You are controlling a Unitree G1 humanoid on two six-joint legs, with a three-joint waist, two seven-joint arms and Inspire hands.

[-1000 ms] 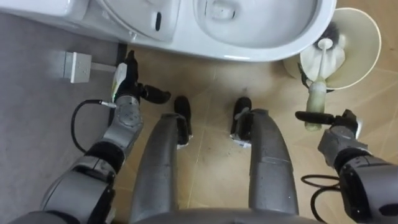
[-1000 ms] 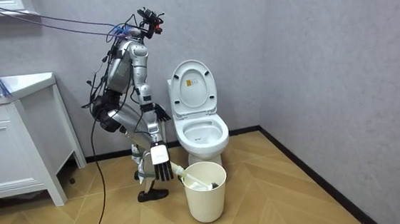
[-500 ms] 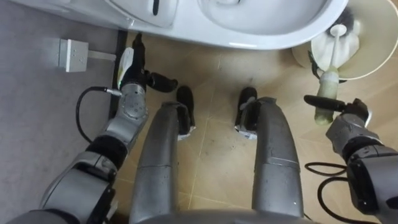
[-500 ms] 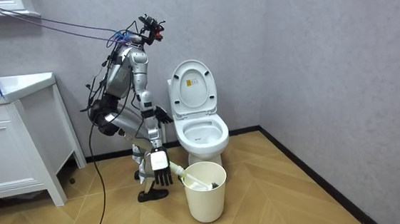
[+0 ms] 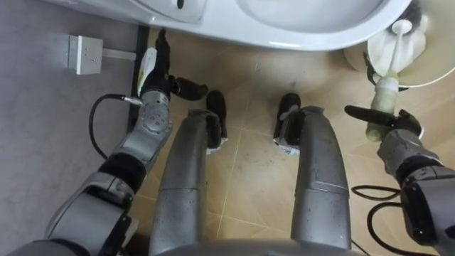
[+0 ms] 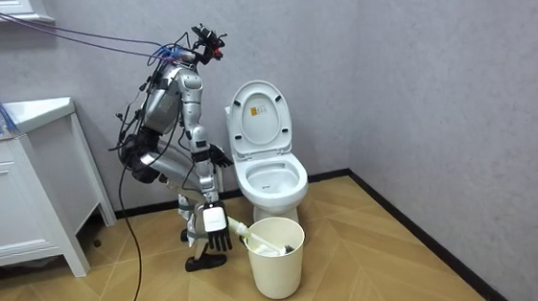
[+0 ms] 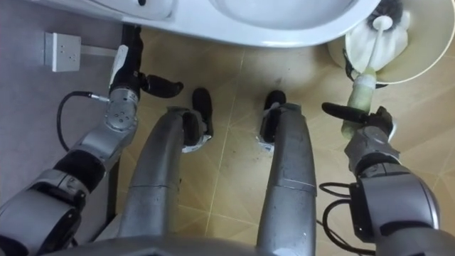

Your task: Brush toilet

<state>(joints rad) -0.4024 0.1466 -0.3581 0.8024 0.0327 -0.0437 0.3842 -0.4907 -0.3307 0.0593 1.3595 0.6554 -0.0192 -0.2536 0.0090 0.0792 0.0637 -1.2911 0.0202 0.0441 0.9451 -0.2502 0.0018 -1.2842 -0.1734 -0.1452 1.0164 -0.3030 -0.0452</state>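
Observation:
The white toilet (image 5: 284, 21) stands with its lid up (image 6: 269, 170), and I stand bent forward right before it. A cream bin (image 5: 437, 50) sits on the floor at my right (image 6: 278, 260). The toilet brush leans in it, head down, with its pale handle (image 5: 384, 92) sticking out towards me. My right hand (image 5: 398, 142) is open at the handle's lower end, its thumb stretched across the handle (image 7: 360, 89). In the room view its fingers (image 6: 220, 239) point straight down. My left hand (image 5: 153, 89) hangs open beside the toilet base, fingers straight.
A white box (image 5: 85, 53) with a short pipe sits on the grey wall at my left, above a black skirting. A white cabinet (image 6: 12, 190) stands at the room view's left. Wood-pattern floor lies around the bin.
The eye view has shifted, so toilet and bin sit higher. In the room view my right hand has dropped a little towards the bin's rim. The brush stays in the bin.

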